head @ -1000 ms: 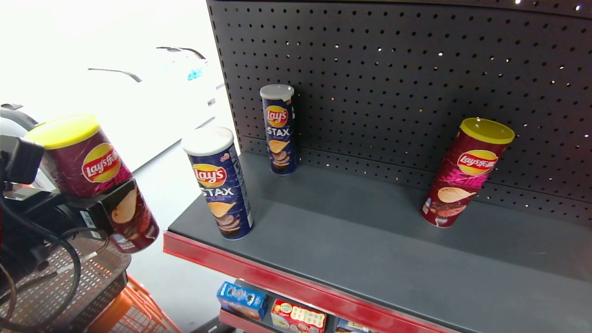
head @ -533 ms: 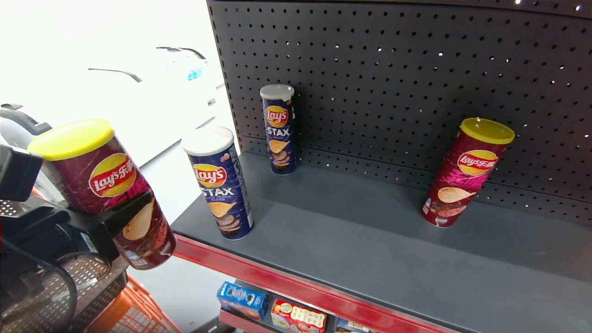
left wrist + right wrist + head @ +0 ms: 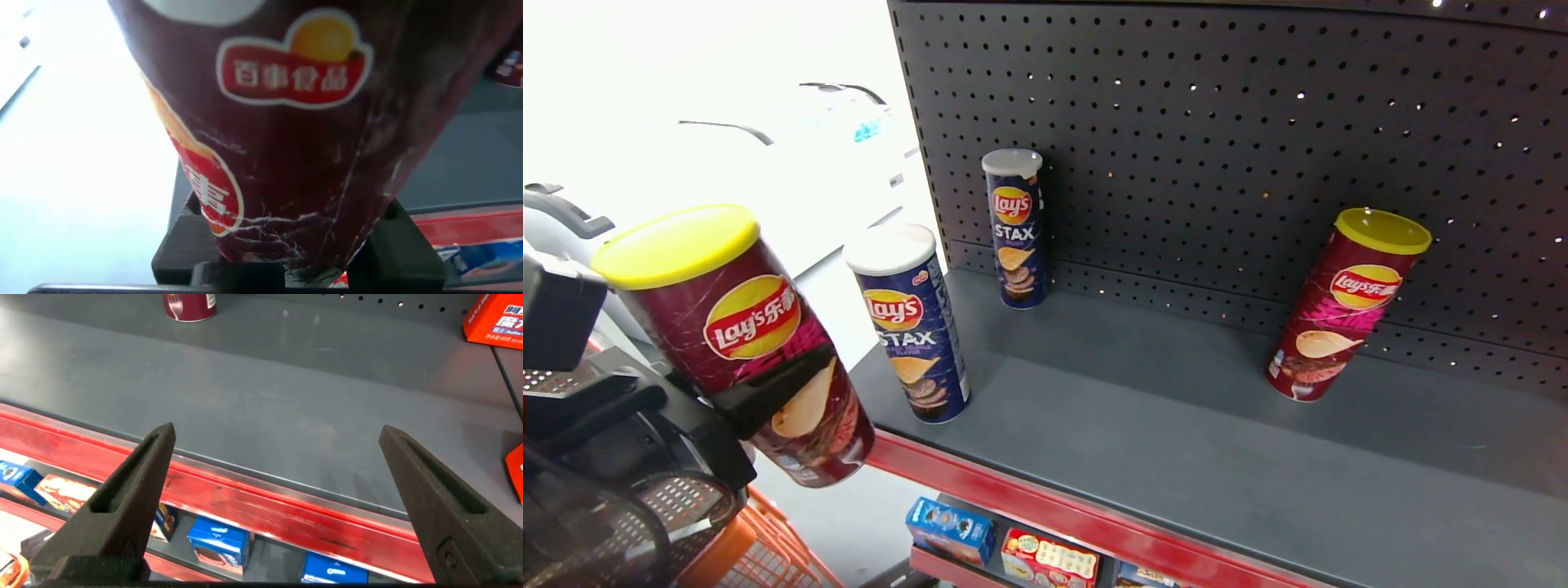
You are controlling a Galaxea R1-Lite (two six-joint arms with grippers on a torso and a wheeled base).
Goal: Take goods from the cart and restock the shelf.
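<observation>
My left gripper is shut on a maroon chips can with a yellow lid, held tilted just off the left front corner of the grey shelf. In the left wrist view the can stands between the black fingers. Another maroon can stands in front of the pegboard at the back right of the shelf. My right gripper is open with nothing between its fingers, above the shelf's red front edge.
Two blue chips cans stand on the shelf's left side, one at the front and one at the back. The orange cart is below the left arm. Boxed goods sit on the lower shelf.
The left gripper has carried the maroon can to the right and closer to the shelf's left front corner. The cans on the shelf have stayed put.
</observation>
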